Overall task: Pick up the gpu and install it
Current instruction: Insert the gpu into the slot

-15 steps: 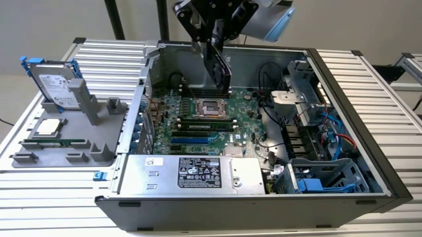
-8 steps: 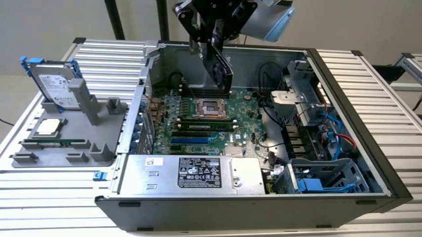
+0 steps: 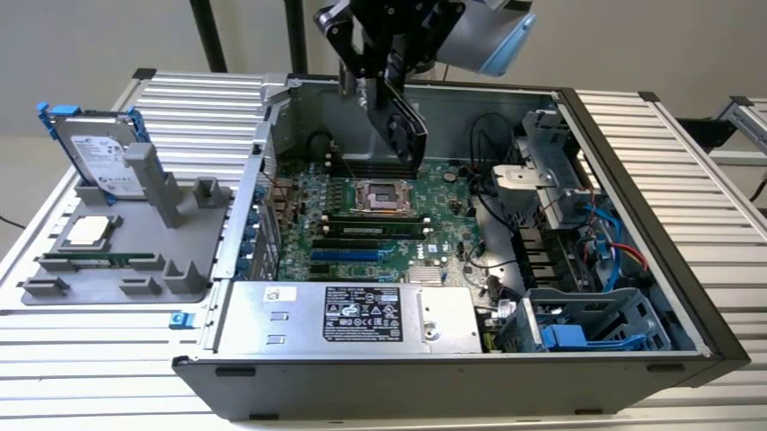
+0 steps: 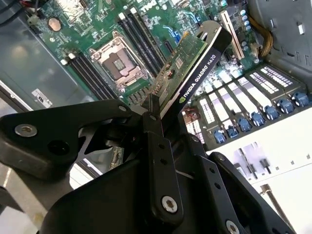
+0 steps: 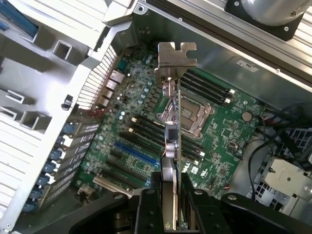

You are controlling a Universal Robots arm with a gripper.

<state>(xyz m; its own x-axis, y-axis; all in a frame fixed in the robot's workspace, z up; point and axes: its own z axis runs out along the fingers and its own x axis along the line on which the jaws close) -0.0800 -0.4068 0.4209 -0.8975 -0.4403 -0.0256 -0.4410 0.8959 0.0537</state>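
Exterior view: my black gripper clamps the flat green-black gpu over the green motherboard; carry step, unseated, slot alignment pending.

Hard drive; grey stand

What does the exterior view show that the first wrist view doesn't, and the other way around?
Exterior view: the power supply along the case's near edge and the drive cage beside it. First wrist view: the gpu's silver bracket, seen edge-on. Both: the claw shut on the gpu, held above the motherboard and its socket.
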